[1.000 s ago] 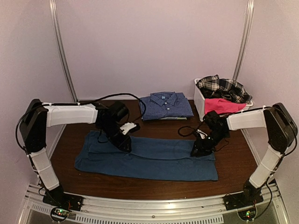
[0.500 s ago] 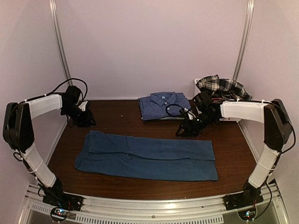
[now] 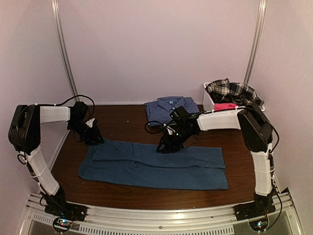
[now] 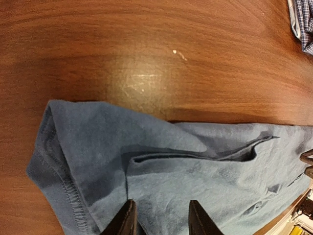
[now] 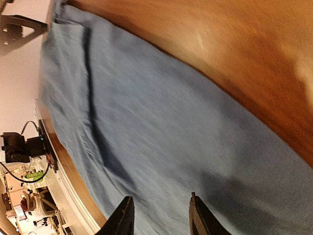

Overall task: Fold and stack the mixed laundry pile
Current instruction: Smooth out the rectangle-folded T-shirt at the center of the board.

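Dark blue T-shirt (image 3: 151, 166) lies flat on the table (image 3: 122, 122), a long part-folded strip of soft knit with a stitched hem. Left gripper (image 4: 161, 208) and right gripper (image 5: 159, 203) sit over its far edge, jaws parted and empty, probably placed for the next fold. Beyond: folded checked shirt (image 3: 172, 110). Plaid shirt (image 3: 232, 90) and pink piece (image 3: 226, 105) are heaped in the white bin (image 3: 208, 105).

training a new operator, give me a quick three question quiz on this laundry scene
1. True or false: the dark blue T-shirt lies laid out on the table.
2. What spills over the white bin rim? A plaid shirt, B towel, C sock.
3. Are the left fingers open or shut?
Key: 1 true; 2 A; 3 open.
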`<state>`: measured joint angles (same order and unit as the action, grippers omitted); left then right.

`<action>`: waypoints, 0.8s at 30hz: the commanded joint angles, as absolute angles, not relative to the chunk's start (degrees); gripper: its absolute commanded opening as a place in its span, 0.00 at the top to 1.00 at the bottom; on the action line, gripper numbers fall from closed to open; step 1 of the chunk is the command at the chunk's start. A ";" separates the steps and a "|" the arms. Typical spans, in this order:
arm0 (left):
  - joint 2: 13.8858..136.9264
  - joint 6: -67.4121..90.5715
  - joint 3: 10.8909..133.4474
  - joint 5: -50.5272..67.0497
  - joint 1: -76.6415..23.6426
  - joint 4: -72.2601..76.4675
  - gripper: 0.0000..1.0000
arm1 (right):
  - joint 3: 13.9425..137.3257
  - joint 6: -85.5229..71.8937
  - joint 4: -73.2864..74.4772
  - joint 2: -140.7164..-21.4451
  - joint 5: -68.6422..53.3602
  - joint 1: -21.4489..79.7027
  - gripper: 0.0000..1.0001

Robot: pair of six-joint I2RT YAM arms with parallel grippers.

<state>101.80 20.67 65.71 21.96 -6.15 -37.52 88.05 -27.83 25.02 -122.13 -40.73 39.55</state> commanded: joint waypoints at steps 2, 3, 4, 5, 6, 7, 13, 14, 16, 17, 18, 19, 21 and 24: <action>102.82 20.38 64.07 24.32 -6.04 -34.00 0.62 | 79.20 -26.76 26.18 -122.03 -40.00 37.90 0.60; 102.81 20.50 63.57 24.46 -6.19 -33.79 0.62 | 77.52 -26.07 26.27 -121.26 -39.59 37.51 0.60; 102.79 20.71 62.97 24.32 -6.36 -33.57 0.62 | 75.85 -25.55 26.53 -120.71 -39.15 37.12 0.60; 102.80 20.75 62.24 24.57 -6.60 -33.35 0.62 | 74.42 -25.05 26.95 -120.20 -38.43 36.61 0.60; 102.83 20.85 61.62 24.66 -6.83 -33.36 0.62 | 72.55 -24.57 27.35 -119.68 -37.86 36.05 0.60; 102.56 21.06 60.88 24.42 -7.11 -33.32 0.62 | 71.39 -23.97 27.82 -119.24 -37.33 35.31 0.60; 100.59 23.99 56.17 25.22 -11.77 -31.65 0.63 | 71.22 -16.07 33.97 -117.80 -31.69 30.82 0.60; 100.24 24.33 55.97 25.09 -13.03 -31.69 0.63 | 72.10 -14.53 35.17 -117.88 -30.93 30.24 0.60; 99.19 24.92 55.88 25.75 -13.56 -31.13 0.63 | 74.01 -12.07 36.73 -118.02 -30.83 29.52 0.60; 98.47 25.11 56.24 25.86 -13.54 -30.90 0.62 | 75.29 -11.06 37.36 -117.91 -31.22 29.44 0.60; 97.87 24.98 57.07 25.58 -13.47 -30.98 0.62 | 76.75 -10.69 37.93 -117.80 -31.63 29.49 0.60; 97.49 24.70 58.36 25.49 -13.38 -31.18 0.62 | 78.24 -10.50 38.08 -117.55 -32.97 29.57 0.60; 97.42 24.01 61.37 25.77 -13.27 -31.45 0.62 | 80.83 -11.29 36.41 -116.50 -35.49 30.18 0.60; 98.79 23.13 65.83 27.11 -13.19 -31.38 0.62 | 85.63 -13.94 34.20 -116.29 -38.78 31.64 0.60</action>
<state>99.66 23.94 59.94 25.26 -13.63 -33.50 79.64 -13.41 34.52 -116.51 -37.30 29.89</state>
